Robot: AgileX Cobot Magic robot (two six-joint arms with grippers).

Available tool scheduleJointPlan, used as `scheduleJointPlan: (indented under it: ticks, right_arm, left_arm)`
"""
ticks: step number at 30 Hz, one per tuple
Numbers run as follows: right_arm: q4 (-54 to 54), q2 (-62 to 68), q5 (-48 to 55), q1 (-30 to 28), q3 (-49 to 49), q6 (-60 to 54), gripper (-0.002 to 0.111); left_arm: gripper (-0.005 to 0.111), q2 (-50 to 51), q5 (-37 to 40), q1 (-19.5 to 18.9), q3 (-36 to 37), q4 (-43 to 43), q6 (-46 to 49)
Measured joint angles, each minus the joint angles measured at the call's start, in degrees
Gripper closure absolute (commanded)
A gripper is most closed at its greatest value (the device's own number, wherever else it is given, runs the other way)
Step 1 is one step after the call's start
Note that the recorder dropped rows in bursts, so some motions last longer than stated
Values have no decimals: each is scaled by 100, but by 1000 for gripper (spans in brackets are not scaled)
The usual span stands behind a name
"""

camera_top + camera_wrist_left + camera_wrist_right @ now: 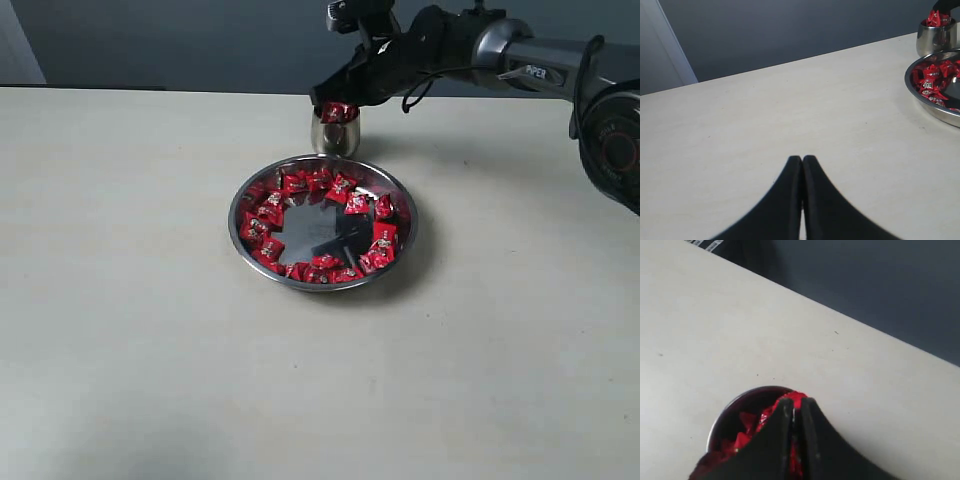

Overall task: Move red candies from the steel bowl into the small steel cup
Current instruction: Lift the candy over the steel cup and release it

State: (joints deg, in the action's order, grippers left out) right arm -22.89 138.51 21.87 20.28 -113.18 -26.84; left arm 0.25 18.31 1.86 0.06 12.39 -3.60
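My right pincer [796, 404] pinched shut on one red candy [796, 395], cup [335, 138] directly beneath it, bowl [236, 215] just beside

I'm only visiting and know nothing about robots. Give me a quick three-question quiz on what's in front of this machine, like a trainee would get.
1. True or false: the small steel cup already has red candies in it.
2. Pick one. The right gripper is: A) right above the cup; B) over the middle of the steel bowl; C) resting on the bare table.
3. Fill in: the left gripper has its fingers ____ (open or shut).

Key: 1 true; 2 A; 3 shut.
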Motion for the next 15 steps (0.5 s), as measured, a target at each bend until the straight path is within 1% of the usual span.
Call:
scheduleJointPlan:
  ticks: [2, 4, 15]
  right_arm:
    - [-16, 0, 0, 0, 0, 0, 83]
    - [-16, 0, 0, 0, 0, 0, 81]
    - [-185, -53, -52, 0, 0, 4, 81]
  left_arm:
    - [106, 0, 0, 0, 0, 0, 0]
    - [106, 0, 0, 0, 0, 0, 0]
    - [106, 0, 0, 0, 0, 0, 0]
